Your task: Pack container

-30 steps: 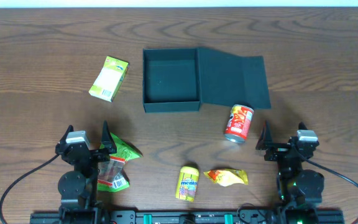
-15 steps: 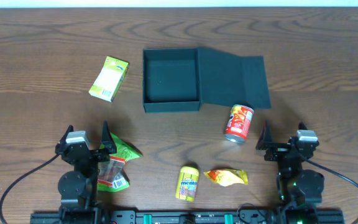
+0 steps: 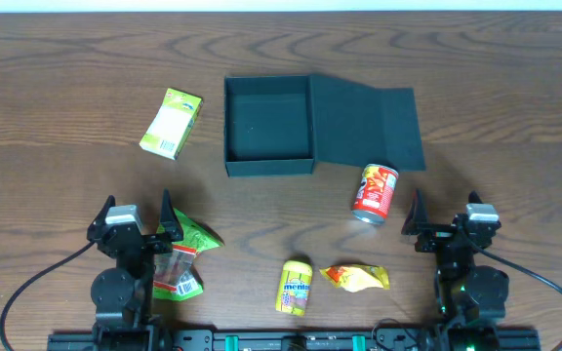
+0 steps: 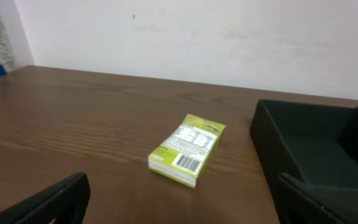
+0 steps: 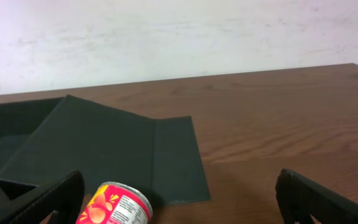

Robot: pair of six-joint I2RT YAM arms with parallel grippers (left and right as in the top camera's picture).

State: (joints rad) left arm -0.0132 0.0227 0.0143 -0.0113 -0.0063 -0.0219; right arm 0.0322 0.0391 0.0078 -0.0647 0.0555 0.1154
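The left hand (image 3: pixel 137 222) sits low over the tabletop (image 3: pixel 66 68), fingers spread and empty, with a yellow-green carton (image 3: pixel 172 124) ahead of it. The container (image 3: pixel 268 127) lies open farther ahead, between both hands. The right hand (image 3: pixel 447 222), likewise spread and empty, has a red can (image 3: pixel 375 192) just ahead-left.

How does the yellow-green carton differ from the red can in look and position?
The carton is a flat-sided yellow-green box; the red can is a cylinder with yellow marks. The carton lies left of the container, apart from it; the red can lies close to the open lid's near edge. Both lie on the table, outside the container.
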